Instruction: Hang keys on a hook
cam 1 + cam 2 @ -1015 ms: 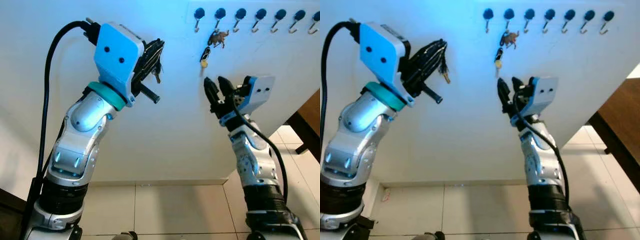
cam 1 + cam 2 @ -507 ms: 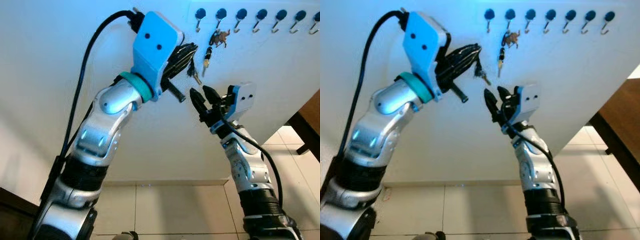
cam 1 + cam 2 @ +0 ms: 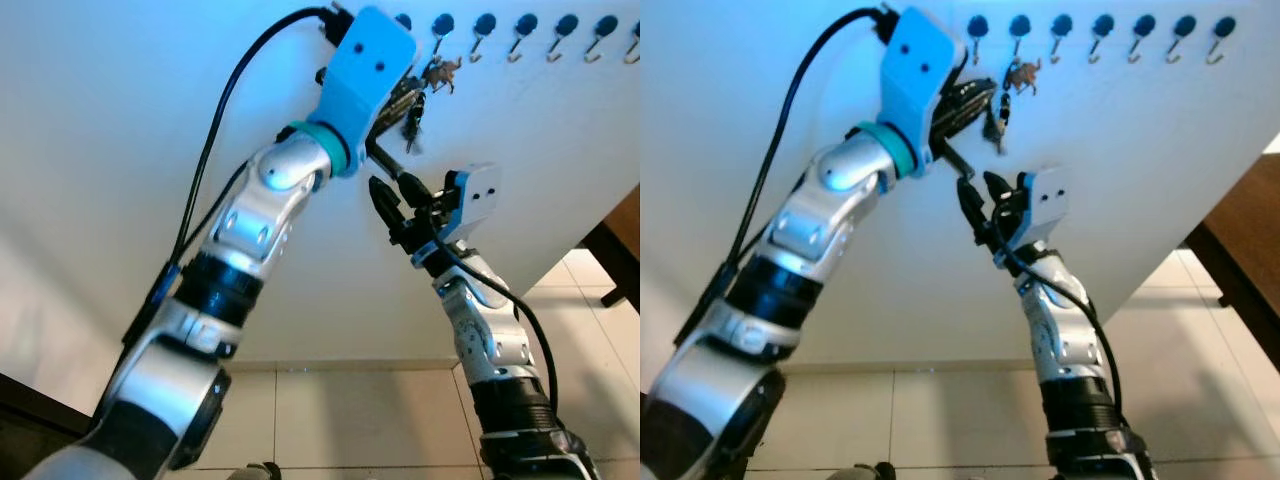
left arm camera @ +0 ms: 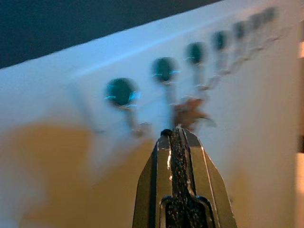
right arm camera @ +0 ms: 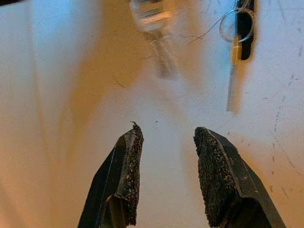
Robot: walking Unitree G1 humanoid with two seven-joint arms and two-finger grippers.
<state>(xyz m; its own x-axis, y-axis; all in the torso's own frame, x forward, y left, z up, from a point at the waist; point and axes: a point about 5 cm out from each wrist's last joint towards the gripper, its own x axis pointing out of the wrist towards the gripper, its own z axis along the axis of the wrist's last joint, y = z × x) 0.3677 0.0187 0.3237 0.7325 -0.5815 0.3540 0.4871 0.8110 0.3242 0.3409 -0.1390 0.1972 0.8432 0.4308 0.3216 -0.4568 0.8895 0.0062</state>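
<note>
While both arms reach up toward the white wall (image 3: 120, 150), the tiled floor (image 3: 350, 420) lies nearest, at the base of the head views, with a dark wooden piece of furniture (image 3: 620, 250) at the right edge. Above the floor, the right hand (image 3: 392, 203) is raised on its silver arm, below the row of hooks. Its two black fingers (image 5: 128, 175) stand apart with nothing between them, so this hand is released; in its wrist view the wall lies just beyond the fingertips.

Higher and closer to the wall, the left hand (image 3: 975, 100) is held up at the hooks, just under the blue knobs. Its fingers are pressed together, as the left wrist view shows, with a small dark loop at their tips. The hand is clenched on the keys (image 3: 412, 112), which dangle from the fingertips beside the wall.

Farthest away, a row of hooks (image 3: 1100, 38) with round blue heads runs along the top of the wall. A second bunch with a brown animal-shaped charm (image 3: 438, 75) hangs from the second hook from the left, just beside the keys held by the left hand.
</note>
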